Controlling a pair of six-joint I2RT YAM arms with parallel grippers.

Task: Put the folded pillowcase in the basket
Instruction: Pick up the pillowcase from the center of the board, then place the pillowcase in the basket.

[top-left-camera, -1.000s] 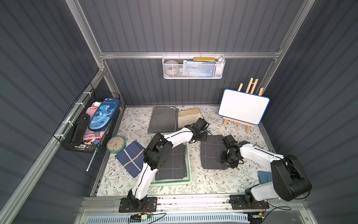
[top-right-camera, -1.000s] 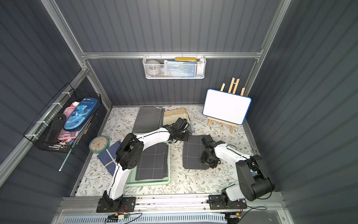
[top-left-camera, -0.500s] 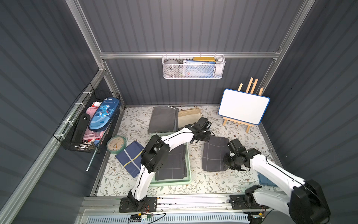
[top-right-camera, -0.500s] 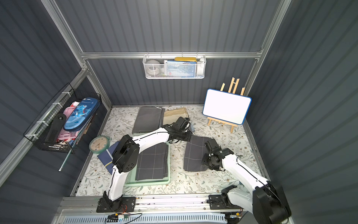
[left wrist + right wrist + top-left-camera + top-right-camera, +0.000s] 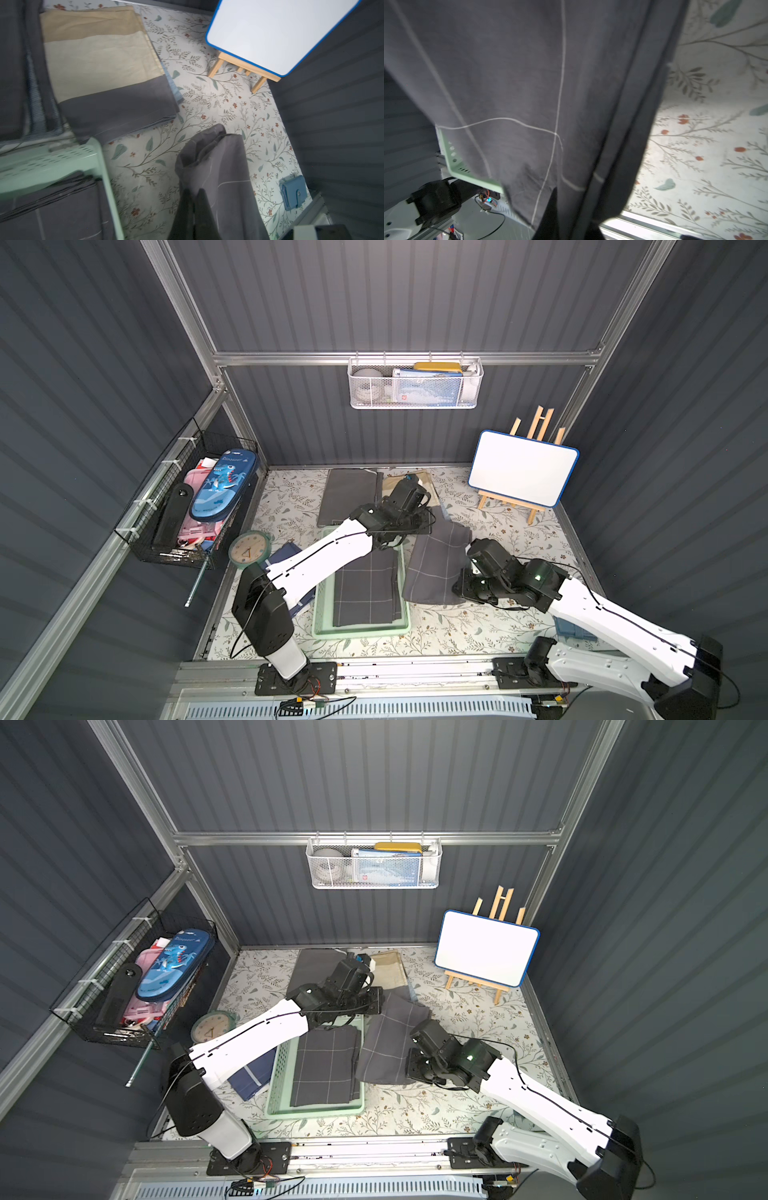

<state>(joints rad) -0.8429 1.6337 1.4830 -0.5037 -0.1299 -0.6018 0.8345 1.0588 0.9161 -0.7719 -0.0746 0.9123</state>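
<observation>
The folded pillowcase (image 5: 440, 564) (image 5: 390, 1040) is dark grey with thin white grid lines. It hangs tilted just right of the basket (image 5: 361, 630) (image 5: 311, 1111), held off the floral table by both grippers. My left gripper (image 5: 430, 524) (image 5: 193, 192) is shut on its far corner, my right gripper (image 5: 460, 585) (image 5: 571, 193) on its near right edge. In the wrist views the pillowcase (image 5: 224, 166) (image 5: 508, 83) drapes over the fingers, with the basket rim (image 5: 99, 158) (image 5: 456, 168) close beside it. Another grey checked folded cloth (image 5: 365, 593) lies in the basket.
Folded grey cloth (image 5: 349, 497) and beige cloth (image 5: 99, 52) lie at the back. A whiteboard easel (image 5: 523, 472) stands back right and a blue wallet (image 5: 293, 193) lies near the front right. A clock (image 5: 249, 547) and navy cloth (image 5: 286, 551) sit left of the basket. Wall baskets hang left and behind.
My right gripper has closed on the pillowcase's near edge and its arm has stretched out. The pillowcase, flat on the table before, is now raised and shifted slightly toward the basket.
</observation>
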